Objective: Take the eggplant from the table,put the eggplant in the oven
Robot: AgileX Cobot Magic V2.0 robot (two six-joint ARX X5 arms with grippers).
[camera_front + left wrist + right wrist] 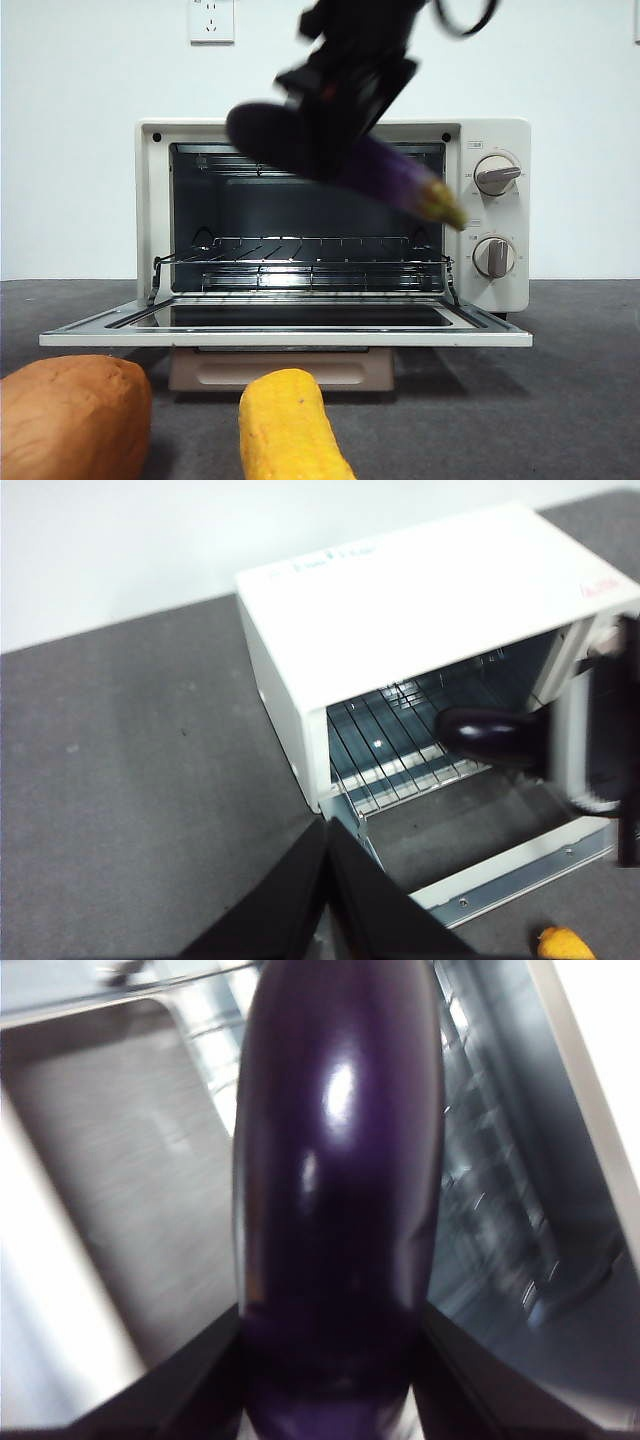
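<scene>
Eggplant (385, 175) is up in the air w/ the right gripper (345, 95) pinching it round the middle, jaws pressed on both sides; right wrist view shows the glossy purple body (335, 1190) filling the frame between the two black jaws. It hangs tilted in front of the oven (500, 140) opening, level w/ the upper part of the cavity, thick end toward the oven's left wall, yellowish tip low near the upper knob (496, 174). Not touching rack (300, 262) or door. Oven door (290, 335) is dropped flat open toward the desk's front edge, wire rack bare inside. Left gripper (327, 880) sits back over the desk (130, 780) off the oven's left side, jaws pressed together, holding nothing; from there the eggplant's dark end (490, 735) shows in front of the open cavity. Near the front edge of the desk lie a sweet potato (70, 415) at the left and a corn cob (290, 425) just beside it, both apart from the oven
</scene>
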